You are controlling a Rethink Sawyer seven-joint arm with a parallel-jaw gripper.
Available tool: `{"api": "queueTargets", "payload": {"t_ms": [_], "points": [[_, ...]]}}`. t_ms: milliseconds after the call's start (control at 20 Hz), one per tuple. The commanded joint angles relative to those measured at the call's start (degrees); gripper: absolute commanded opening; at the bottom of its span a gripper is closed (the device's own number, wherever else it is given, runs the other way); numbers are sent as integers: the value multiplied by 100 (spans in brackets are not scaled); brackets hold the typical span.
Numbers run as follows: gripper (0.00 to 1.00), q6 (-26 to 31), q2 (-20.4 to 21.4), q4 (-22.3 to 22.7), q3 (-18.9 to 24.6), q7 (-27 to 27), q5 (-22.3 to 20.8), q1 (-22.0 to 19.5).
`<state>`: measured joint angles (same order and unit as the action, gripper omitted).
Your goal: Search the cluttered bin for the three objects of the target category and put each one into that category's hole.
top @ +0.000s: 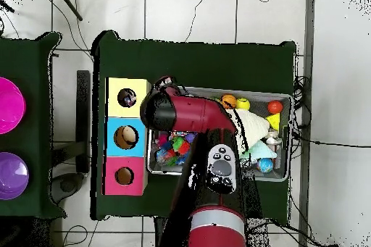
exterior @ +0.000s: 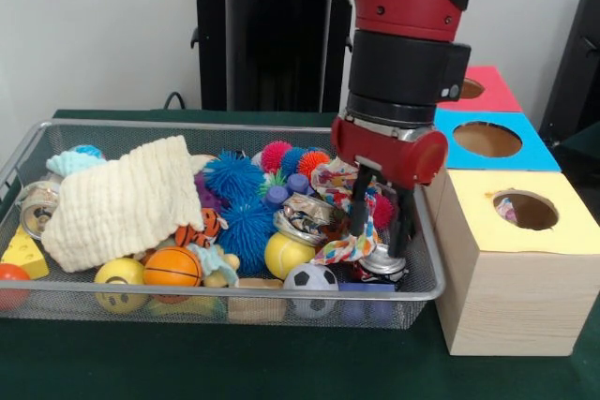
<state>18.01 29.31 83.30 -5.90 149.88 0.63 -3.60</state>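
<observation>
The bunched multicoloured cloth lies at the right end of the wire mesh bin (exterior: 225, 130), beside a crumpled metal can (exterior: 305, 220). The red and black gripper (exterior: 382, 243) is up above, jaws apart, over the cloth. Best to lower, close squarely, then lift straight up clear of the clutter toward the yellow-topped wooden box (exterior: 511, 255).

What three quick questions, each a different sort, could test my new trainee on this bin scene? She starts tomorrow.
1. True or false: the gripper is down inside the wire bin.
2. Which box stands nearest the front camera? A) red B) blue C) yellow
3. Fill in: a cream ____ covers toys at one end of the bin.

Key:
1. false
2. C, the yellow box
3. cloth
</observation>
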Motion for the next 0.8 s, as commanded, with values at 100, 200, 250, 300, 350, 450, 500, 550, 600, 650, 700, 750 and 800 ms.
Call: {"api": "queueTargets", "payload": {"t_ms": [100, 200, 250, 300, 350, 450, 500, 550, 600, 650, 700, 750, 800], "points": [[100, -780, -354, 1128, 332, 1254, 403, 77], [100, -869, -342, 1241, 304, 1287, 481, 146], [100, -911, -315, 1318, 278, 1302, 522, 187], [100, -924, -276, 1390, 248, 1307, 567, 228], [100, -937, -237, 1462, 218, 1312, 613, 269], [100, -971, -185, 1567, 133, 1310, 679, 356], [100, -983, -170, 1600, 86, 1301, 708, 395], [100, -972, -115, 1657, 55, 1258, 723, 392], [100, -979, -53, 1743, 24, 1233, 734, 403], [100, -987, 11, 1824, -2, 1190, 728, 392], [100, -989, 83, 1916, -5, 1149, 718, 370], [100, -984, 159, 1999, -3, 1100, 697, 332], [100, -979, 236, 2082, -1, 1052, 677, 294]]}}
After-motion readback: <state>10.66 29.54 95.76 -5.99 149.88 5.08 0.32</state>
